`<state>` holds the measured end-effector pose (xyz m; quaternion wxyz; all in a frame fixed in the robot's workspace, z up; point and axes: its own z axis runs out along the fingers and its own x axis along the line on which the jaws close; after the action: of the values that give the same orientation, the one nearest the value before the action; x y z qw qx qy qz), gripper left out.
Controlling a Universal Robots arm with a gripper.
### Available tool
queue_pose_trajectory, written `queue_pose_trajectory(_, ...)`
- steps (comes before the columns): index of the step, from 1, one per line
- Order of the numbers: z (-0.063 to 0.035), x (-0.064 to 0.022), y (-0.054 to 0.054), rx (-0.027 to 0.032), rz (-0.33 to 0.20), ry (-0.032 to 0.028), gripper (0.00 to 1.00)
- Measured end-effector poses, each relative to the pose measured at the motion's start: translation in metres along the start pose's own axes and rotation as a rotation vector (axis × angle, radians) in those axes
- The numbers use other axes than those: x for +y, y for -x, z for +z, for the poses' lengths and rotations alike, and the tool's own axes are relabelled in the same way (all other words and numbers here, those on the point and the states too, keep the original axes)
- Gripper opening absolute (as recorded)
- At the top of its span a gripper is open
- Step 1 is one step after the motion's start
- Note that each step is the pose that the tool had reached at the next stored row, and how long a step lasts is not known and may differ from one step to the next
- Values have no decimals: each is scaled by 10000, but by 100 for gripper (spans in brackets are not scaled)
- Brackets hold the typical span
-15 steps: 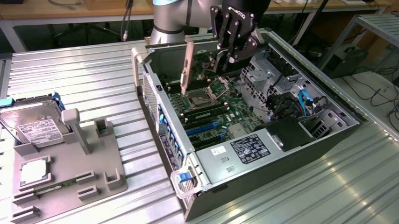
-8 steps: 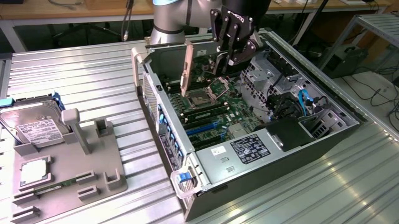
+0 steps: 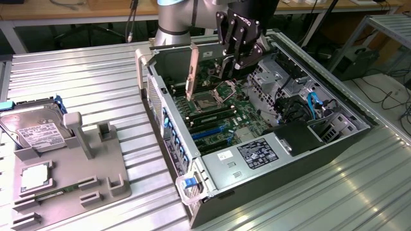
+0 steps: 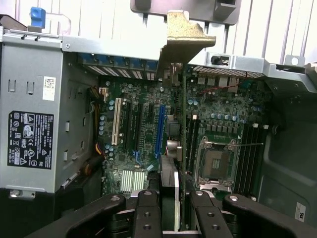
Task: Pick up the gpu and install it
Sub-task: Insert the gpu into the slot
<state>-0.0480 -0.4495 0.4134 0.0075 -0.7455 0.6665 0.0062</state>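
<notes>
- Across the whole exterior view, you have a ribbed metal table [image 3: 83, 72] with long parallel grooves and a dull shine.
- Right of the frame's centre lies an open computer case [image 3: 156, 103]. It is a boxy sheet-metal shell with a perforated grey wall on the exterior view's left and black panels toward the lower right.
- At lower left sits a grey moulded holder [image 3: 96, 168], matte plastic with upright posts and shallow pockets.
- Inside the case you see the green motherboard [image 3: 247, 108], densely studded, with long narrow slots and a square silver socket.
- At far left a silver hard drive [image 3: 32, 130] with a white label leans in the holder.
- At upper centre the black gripper [image 3: 241, 60] reaches down into the case. In the wrist view its two fingers [image 4: 147, 213] press in from either side, clamped on the gpu [image 4: 169, 181].
- The gpu is thin and flat and stands on edge above the motherboard, held between the fingers. Its black fan side faces one finger.
- Its pale metal bracket [image 3: 191, 72] is at the end away from the gripper, next to the perforated wall.
- You cannot tell whether its lower edge touches a slot.
</notes>
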Motion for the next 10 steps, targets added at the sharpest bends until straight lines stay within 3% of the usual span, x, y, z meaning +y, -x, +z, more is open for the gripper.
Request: queue_pose_trajectory(10,22,0,0,-9,0,-3,27)
